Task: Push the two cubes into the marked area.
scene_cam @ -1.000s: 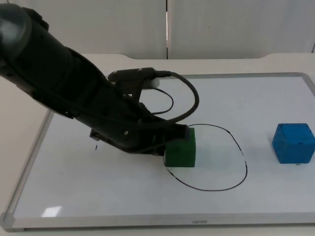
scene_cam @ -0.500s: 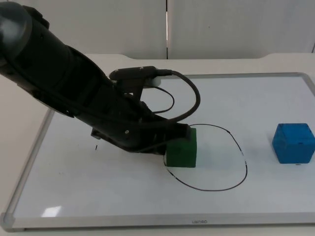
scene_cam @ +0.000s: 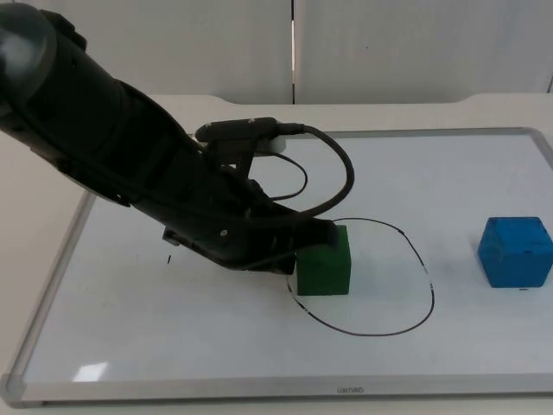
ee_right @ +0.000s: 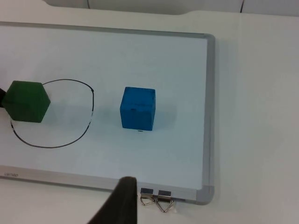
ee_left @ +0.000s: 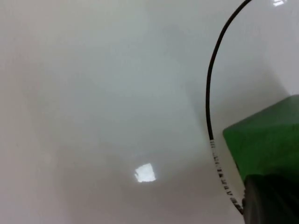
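Two small cubes sit on a white dry-erase board (scene_cam: pixel 259 346) with a grey metal frame, which lies flat on the white table top (scene_cam: pixel 389 112). The green cube (scene_cam: pixel 323 262) stands at the nine o'clock edge of the marked area (scene_cam: pixel 406 324), a hand-drawn black oval outline on the board; in the top view the cube's body is just inside the line, with its outer face at the line. In the left wrist view the same green cube (ee_left: pixel 266 144) lies beside the curved black line (ee_left: pixel 210 107). The blue cube (scene_cam: pixel 516 251) stands well apart from the oval at its three o'clock side, wholly outside the line, and the right wrist view shows that blue cube (ee_right: pixel 137 108) between the oval and the board's framed edge. The left gripper (scene_cam: pixel 304 245) is low over the board, pressed against the nine o'clock face of the green cube; whether its fingers are spread or closed I cannot tell, since the arm's black body covers them. The right gripper (ee_right: pixel 120 205) hangs above the table's near border, beyond the board frame, waiting; only one dark fingertip shows, so its opening cannot be judged. Two small metal binder clips (ee_right: pixel 156 200) lie against the frame near that fingertip.
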You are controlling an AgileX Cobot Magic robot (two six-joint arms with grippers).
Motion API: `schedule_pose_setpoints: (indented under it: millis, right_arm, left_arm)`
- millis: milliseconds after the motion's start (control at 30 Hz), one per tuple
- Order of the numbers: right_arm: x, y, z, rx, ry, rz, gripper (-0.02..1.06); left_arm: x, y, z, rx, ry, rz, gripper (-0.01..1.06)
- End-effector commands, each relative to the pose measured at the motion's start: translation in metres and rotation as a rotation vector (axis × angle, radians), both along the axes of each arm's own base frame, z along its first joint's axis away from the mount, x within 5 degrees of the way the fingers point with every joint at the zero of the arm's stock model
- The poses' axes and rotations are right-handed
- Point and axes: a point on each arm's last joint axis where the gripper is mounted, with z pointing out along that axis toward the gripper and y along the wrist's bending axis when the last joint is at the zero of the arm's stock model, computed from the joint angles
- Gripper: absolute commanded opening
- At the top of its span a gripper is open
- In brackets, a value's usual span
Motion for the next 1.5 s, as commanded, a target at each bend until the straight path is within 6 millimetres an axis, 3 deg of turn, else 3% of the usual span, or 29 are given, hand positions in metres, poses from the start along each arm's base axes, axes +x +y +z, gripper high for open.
schedule_pose_setpoints:
  millis: [0,333,600,900,1067,1200,1233,1367,1400,1467]
  right_arm:
    - [0.000,0.000,0.000,-0.001,-0.013,-0.006,1.05]
    - [0.000,0.000,0.000,-0.001,-0.013,-0.006,1.05]
    - [0.000,0.000,0.000,-0.001,-0.013,-0.006,1.05]
    - [0.000,0.000,0.000,-0.001,-0.013,-0.006,1.05]
    - [0.000,0.000,0.000,-0.003,-0.013,-0.007,1.05]
    - [0.000,0.000,0.000,-0.003,-0.013,-0.007,1.05]
    - [0.000,0.000,0.000,-0.003,-0.013,-0.007,1.05]
    - [0.000,-0.001,0.000,-0.005,-0.013,-0.008,1.05]
    - [0.000,-0.001,0.000,-0.005,-0.013,-0.008,1.05]
    - [0.000,-0.001,0.000,-0.005,-0.013,-0.009,1.05]
  left_arm:
    - [0.001,-0.001,0.001,0.006,-0.013,0.002,0.00]
    - [0.004,-0.003,0.003,-0.002,-0.021,0.008,0.00]
    - [-0.004,-0.016,0.003,0.041,-0.062,-0.017,0.00]
    - [-0.002,-0.014,0.006,0.058,-0.085,-0.013,0.00]
    - [-0.001,-0.014,0.035,0.049,-0.179,-0.070,0.00]
    - [-0.005,-0.011,0.088,-0.002,-0.317,-0.095,0.00]
    - [-0.005,-0.011,0.088,-0.002,-0.317,-0.095,0.00]
    - [-0.018,-0.004,0.147,-0.070,-0.467,-0.131,0.00]
    - [-0.018,-0.004,0.147,-0.070,-0.467,-0.131,0.00]
    - [-0.028,0.001,0.176,-0.120,-0.528,-0.136,0.00]
